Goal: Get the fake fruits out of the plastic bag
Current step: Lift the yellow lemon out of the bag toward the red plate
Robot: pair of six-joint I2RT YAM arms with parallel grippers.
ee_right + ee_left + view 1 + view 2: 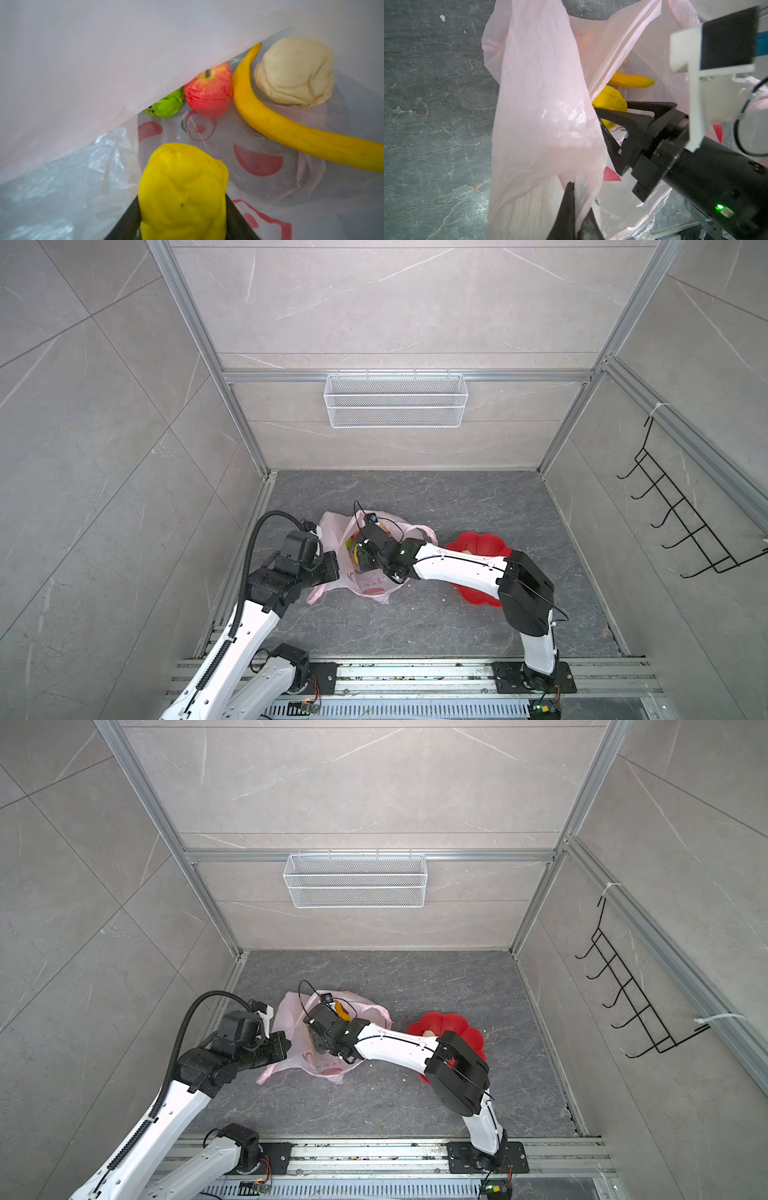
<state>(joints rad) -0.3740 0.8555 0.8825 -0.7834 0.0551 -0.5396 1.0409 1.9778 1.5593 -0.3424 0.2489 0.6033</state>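
Right wrist: dented yellow fruit [182,182], seemingly in pincer [182,200]

Bag [539,93] mouth open, free rm mid-bag; obst. far end: banana [291,133], red apple [207,93], beige lump [295,72].
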